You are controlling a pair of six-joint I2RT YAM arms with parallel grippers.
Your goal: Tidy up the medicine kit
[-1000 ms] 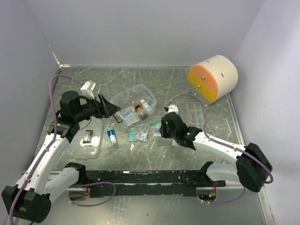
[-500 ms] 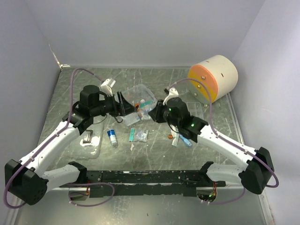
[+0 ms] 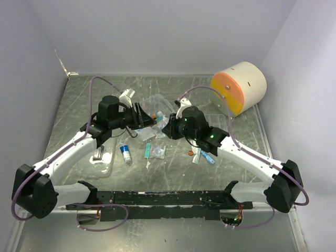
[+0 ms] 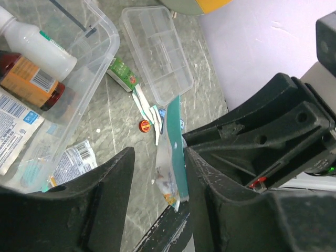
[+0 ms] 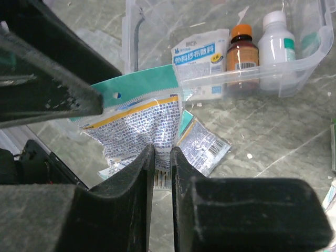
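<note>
Medicine kit [image 5: 307, 68] holds bottles [image 5: 244, 50]. Right gripper [image 5: 161, 152] pinches packet [image 5: 142, 115] (green-topped); left gripper [image 4: 158, 157] spread wide, empty. Divided tray [image 4: 157, 50] seen from left wrist, not right.

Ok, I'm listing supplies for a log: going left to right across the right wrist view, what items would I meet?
Teal-topped sachet pinched in the right gripper → blue-and-white packet → amber bottle with orange cap → white bottle; the last three sit in the clear box.
</note>
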